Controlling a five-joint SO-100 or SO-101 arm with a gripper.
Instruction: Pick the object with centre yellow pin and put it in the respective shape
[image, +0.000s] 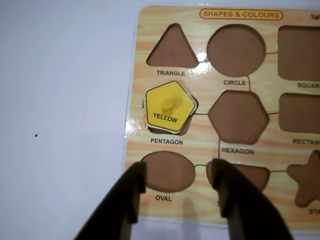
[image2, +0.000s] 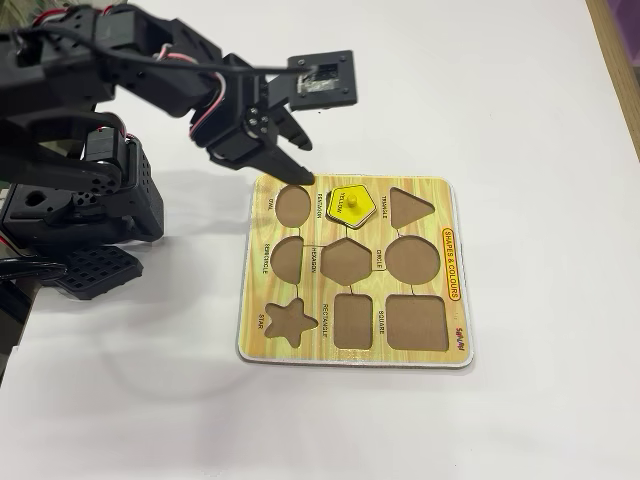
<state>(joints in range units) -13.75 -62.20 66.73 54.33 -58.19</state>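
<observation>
The object with centre yellow pin is a flat yellow pentagon printed YELLOW. It lies over the respective shape, the cutout labelled PENTAGON, slightly turned, so thin brown slivers show at its right and lower edges. The fixed view shows the piece in the board's top row. My gripper is open with nothing between its black fingers. It hovers over the oval cutout, short of the piece. In the fixed view the gripper hangs above the board's upper left corner.
The wood-grain board lies flat on a white table, with empty triangle, circle, hexagon and star cutouts among others. The arm's black base stands left of the board.
</observation>
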